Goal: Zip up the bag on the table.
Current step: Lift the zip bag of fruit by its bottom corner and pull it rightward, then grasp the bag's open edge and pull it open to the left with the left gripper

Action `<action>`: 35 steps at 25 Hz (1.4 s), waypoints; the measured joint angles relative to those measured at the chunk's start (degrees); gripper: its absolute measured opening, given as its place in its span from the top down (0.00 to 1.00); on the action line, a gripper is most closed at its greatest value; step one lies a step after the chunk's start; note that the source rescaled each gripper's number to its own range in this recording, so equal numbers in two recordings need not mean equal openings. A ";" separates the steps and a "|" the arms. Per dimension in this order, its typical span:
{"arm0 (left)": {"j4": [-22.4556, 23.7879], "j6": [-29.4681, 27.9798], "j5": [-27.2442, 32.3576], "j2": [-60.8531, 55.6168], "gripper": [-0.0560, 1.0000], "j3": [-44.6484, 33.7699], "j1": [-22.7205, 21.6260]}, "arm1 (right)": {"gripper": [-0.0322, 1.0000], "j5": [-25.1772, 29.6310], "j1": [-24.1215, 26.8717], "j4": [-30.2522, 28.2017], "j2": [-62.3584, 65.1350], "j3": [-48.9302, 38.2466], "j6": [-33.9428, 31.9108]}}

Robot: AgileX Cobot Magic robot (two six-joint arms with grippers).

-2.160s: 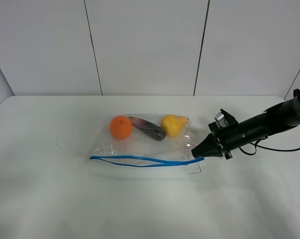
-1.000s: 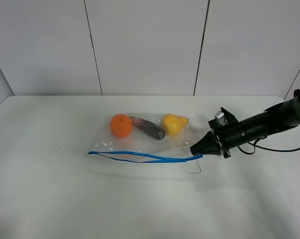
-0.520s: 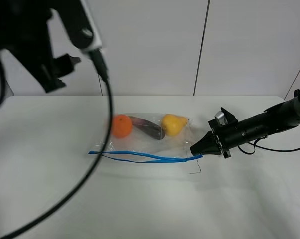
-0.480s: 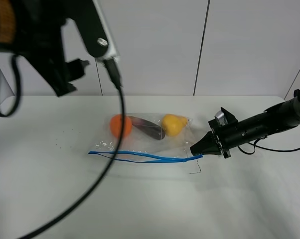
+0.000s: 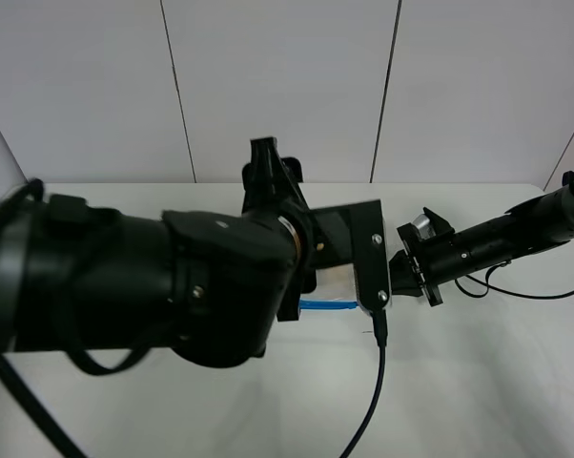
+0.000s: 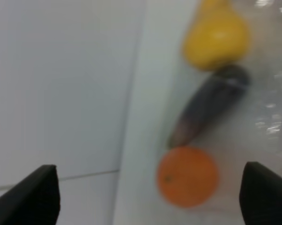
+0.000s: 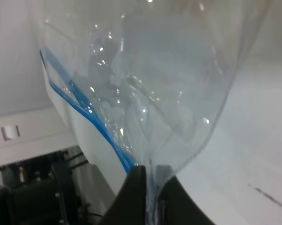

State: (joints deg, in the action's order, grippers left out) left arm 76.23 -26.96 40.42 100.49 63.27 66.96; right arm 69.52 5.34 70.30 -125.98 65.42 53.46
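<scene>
- Noted black left arm (image 5: pixel 173 286) newly swung in over large white table (image 5: pixel 478 382), hiding from above most of clear plastic zip bag with blue zipper strip (image 5: pixel 327 305) lying there.
- Found left gripper (image 6: pixel 150 190) spread wide, empty, above bag.
- Found right gripper (image 7: pixel 148 187) clamped on bag's corner.
- Judged zipping imminent, not begun.

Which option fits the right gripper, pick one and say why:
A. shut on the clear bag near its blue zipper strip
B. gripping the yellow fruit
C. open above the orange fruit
A: in the right wrist view the right gripper has its fingers pressed together on the clear plastic of the bag, next to the end of the blue zipper strip, with no fruit between them.
</scene>
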 joint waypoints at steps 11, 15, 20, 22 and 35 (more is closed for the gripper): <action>3.26 -1.69 -8.55 4.60 0.13 -0.04 0.18 | 0.97 0.05 0.00 0.23 6.76 2.67 -11.60; 8.00 -4.48 -9.24 8.94 0.14 -0.04 0.18 | 0.97 0.05 0.00 0.17 7.35 2.79 -13.79; 18.13 -11.27 -10.01 13.38 0.15 -0.04 0.18 | 0.97 0.05 0.00 -0.08 7.35 2.79 -14.42; 21.52 -14.22 -10.22 14.70 0.15 -0.04 0.18 | 0.97 0.05 0.00 -0.15 7.35 2.79 -14.43; 23.05 -21.42 -11.43 16.01 0.21 3.74 -3.02 | 0.97 0.05 0.00 -0.32 7.35 2.79 -14.43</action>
State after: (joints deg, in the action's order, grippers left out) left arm 99.28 -48.37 28.99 116.50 67.01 63.94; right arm 69.57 5.34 69.98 -118.64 68.21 39.03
